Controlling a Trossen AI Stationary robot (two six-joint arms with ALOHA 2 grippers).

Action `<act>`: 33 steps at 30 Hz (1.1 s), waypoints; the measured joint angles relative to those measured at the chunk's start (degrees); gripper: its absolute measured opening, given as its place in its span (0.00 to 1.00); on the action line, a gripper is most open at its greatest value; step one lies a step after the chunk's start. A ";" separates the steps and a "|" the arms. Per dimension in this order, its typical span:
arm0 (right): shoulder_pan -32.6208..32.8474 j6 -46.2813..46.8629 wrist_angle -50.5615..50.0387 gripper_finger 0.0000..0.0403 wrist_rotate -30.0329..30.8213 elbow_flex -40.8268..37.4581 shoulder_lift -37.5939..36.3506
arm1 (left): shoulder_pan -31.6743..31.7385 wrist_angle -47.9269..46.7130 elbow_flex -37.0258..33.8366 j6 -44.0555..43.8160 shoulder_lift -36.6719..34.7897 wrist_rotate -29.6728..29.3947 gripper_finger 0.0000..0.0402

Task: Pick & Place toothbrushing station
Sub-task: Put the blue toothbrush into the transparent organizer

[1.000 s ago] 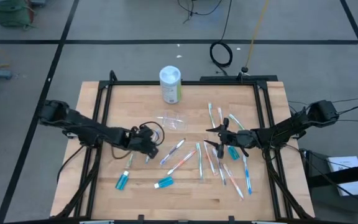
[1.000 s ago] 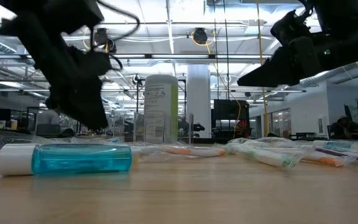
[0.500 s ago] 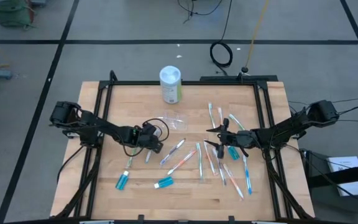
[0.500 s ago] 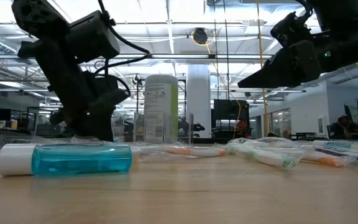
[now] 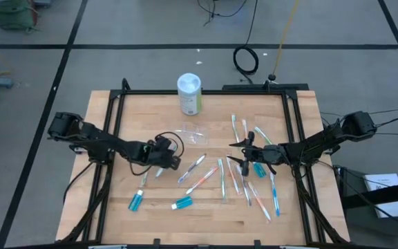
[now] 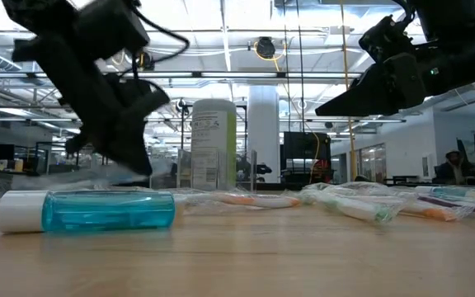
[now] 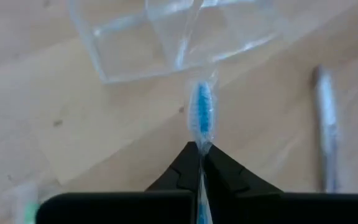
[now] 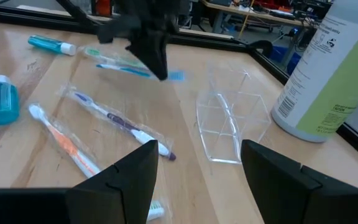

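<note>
The toothbrushing station point(image 5: 193, 133), a small clear plastic holder, stands on the table in front of the white, green-labelled canister point(image 5: 189, 93); it also shows in the left wrist view point(image 7: 166, 37) and the right wrist view point(image 8: 229, 124). Just on its near-left side, my left gripper point(image 5: 164, 167) is shut on a wrapped toothbrush with blue bristles point(image 7: 202, 115). My right gripper point(image 5: 244, 152) hangs open above the heap of wrapped toothbrushes point(image 5: 247, 176) on the table's right half, with nothing between its fingers point(image 8: 278, 180). My left gripper pinches the wrapped toothbrush just behind its blue bristle head point(image 7: 201, 142) between the two fingertips. The fingers come from above, slanting toward the station, and lie across the brush point(image 8: 129, 68). The brush is close to level, its head sticking out toward the station. Whether its handle end touches the table I cannot tell.
Two blue tubes point(image 5: 137, 200) point(image 5: 183, 203) lie near the front left; one point(image 6: 89, 210) fills the low view's foreground. Loose wrapped toothbrushes point(image 5: 200, 173) lie mid-table. Black frame rails point(image 5: 116, 117) run along the table's sides and back.
My left gripper dipped to the table near the station, shut on the wrapped toothbrush, then rose a little. The right arm has kept still.
</note>
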 joint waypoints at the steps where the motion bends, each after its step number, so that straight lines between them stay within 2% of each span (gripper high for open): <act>1: 0.00 0.00 0.00 0.56 0.00 0.00 0.00 | -0.82 0.05 0.00 0.00 -1.14 -1.52 0.02; 3: 0.00 -0.01 0.00 0.56 0.00 0.00 0.00 | -2.67 0.67 0.00 1.22 -3.46 -6.07 0.01; 6: 0.00 -0.02 0.05 0.56 0.00 0.00 0.00 | -5.74 5.10 0.00 7.58 -5.14 -15.68 0.01; 11: 0.00 -0.02 0.22 0.56 0.00 0.00 0.00 | -7.65 22.37 0.06 21.74 -4.51 -31.50 0.01; 14: 0.00 0.00 0.24 0.56 0.00 0.00 0.00 | -5.71 32.03 0.09 33.75 -3.75 -36.44 0.00; 18: 0.00 0.00 0.44 0.56 0.00 0.00 0.00 | 0.07 43.21 0.10 47.17 -3.55 -37.31 0.00; 23: 0.01 0.00 0.36 0.56 0.00 0.00 0.00 | 8.62 52.44 0.11 57.43 -3.55 -32.13 0.00; 29: 0.00 0.00 0.26 0.56 0.00 0.00 0.00 | 16.78 54.73 0.10 58.09 -3.45 -21.44 0.00; 33: 0.00 0.00 0.24 0.56 0.00 0.00 0.00 | 19.54 54.43 0.11 55.86 -1.02 -20.17 0.00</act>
